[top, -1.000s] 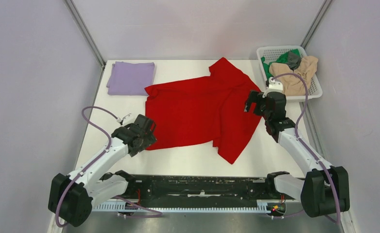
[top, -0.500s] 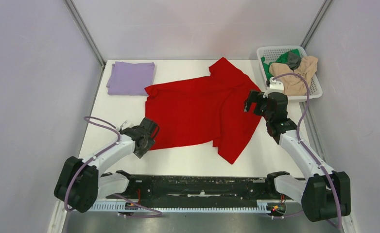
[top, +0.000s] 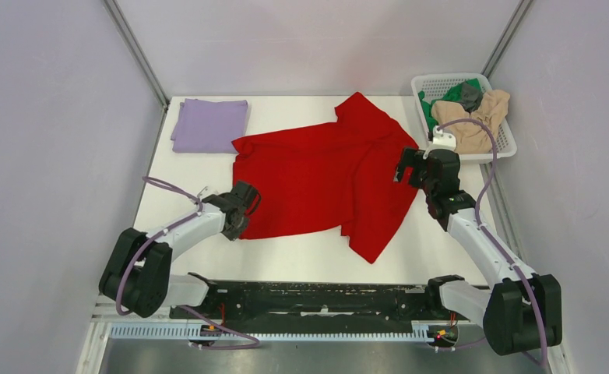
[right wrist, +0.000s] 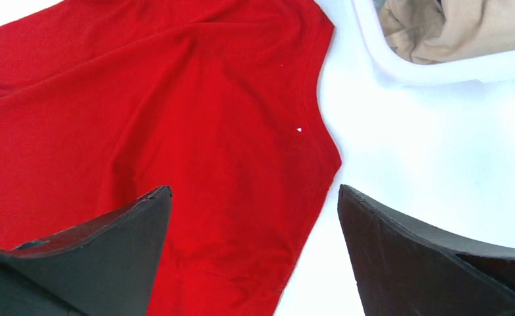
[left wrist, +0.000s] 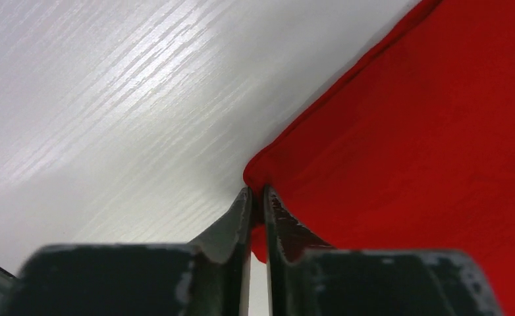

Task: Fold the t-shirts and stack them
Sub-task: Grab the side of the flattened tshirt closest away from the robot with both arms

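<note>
One red t-shirt, corner now pinched by left end effector, right end effector still spread

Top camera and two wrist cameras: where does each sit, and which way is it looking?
Top external: above and behind, looking down on the table; left arm and right arm show whole.
Left wrist: on the left arm, looking low along the left gripper, shut on a corner of the red t-shirt.
Right wrist: on the right arm, looking down through the open right gripper at the shirt and basket.
Shared: both wrist views show the red t-shirt.
</note>
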